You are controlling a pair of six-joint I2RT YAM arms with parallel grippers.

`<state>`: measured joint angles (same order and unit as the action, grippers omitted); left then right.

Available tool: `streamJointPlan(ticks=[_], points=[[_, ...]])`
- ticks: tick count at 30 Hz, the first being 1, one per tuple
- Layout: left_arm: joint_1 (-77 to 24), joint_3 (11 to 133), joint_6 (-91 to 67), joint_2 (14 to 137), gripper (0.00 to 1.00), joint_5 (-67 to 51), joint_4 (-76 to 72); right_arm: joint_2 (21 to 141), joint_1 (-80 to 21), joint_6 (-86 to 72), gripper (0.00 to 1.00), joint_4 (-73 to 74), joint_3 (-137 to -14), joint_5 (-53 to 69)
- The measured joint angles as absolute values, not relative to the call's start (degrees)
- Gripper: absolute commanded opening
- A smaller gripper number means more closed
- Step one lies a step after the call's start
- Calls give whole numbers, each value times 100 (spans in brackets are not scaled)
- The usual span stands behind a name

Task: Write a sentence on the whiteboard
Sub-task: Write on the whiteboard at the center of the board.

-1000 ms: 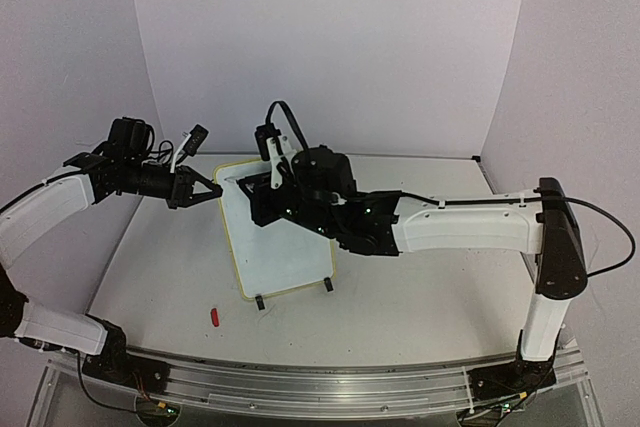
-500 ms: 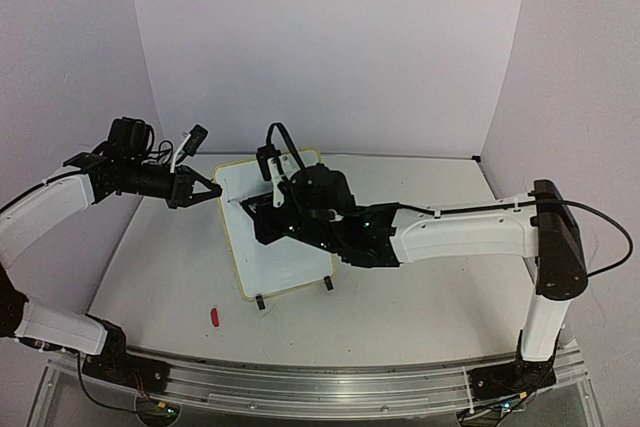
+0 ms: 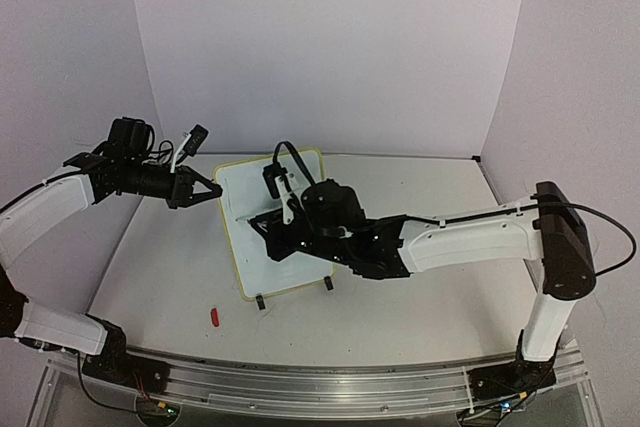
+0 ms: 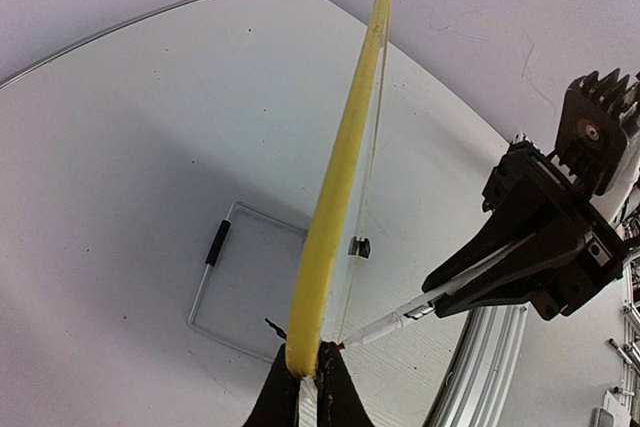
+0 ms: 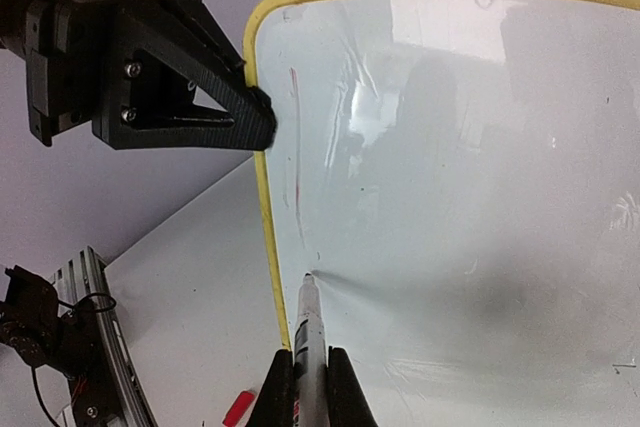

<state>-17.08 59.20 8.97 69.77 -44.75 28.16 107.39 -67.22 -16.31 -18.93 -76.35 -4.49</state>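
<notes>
The whiteboard (image 3: pixel 247 252) stands tilted on the table, its yellow rim (image 4: pixel 345 147) seen edge-on in the left wrist view. My left gripper (image 3: pixel 218 190) (image 4: pixel 306 372) is shut on the rim at the board's upper left edge. My right gripper (image 3: pixel 263 223) (image 5: pixel 310 372) is shut on a white marker (image 5: pixel 311 327) (image 4: pixel 400 323). The marker's tip touches the board's face (image 5: pixel 450 197) close to the left rim. The sentence is not in view: the face shows only a faint reddish streak (image 5: pixel 295 147). The right arm hides the board's middle in the top view.
A red marker cap (image 3: pixel 214 317) (image 5: pixel 238 407) lies on the table in front of the board. Two black feet (image 3: pixel 260 301) (image 3: pixel 327 284) hold the board's lower edge. A wire stand (image 4: pixel 240 277) lies behind the board. A metal rail (image 3: pixel 320 382) runs along the near edge.
My right arm has slid down and toward the near side across the board with the marker, uncovering the board's top edge. The left arm and the board have not moved.
</notes>
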Motion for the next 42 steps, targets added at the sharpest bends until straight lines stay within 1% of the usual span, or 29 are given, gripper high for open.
streamJointPlan(ticks=[5,14,22,31,42], points=[[-1708,5920,895,6976,0,-4475,2816,10641,-6722,-1502,0,-2184,-7603,-594],[-1708,5920,897,6976,0,-4478,2816,10643,-6722,-1285,0,-2442,-7952,-792],[-1708,5920,895,6976,0,-4482,2816,10810,-6722,-1202,0,-2540,-8307,-827],[-1708,5920,893,6976,0,-4480,2816,11096,-6723,-1203,0,-2493,-8442,-909],[-1708,5920,893,6976,0,-4469,2814,11102,-6821,-1236,0,-2489,-8477,-1497]])
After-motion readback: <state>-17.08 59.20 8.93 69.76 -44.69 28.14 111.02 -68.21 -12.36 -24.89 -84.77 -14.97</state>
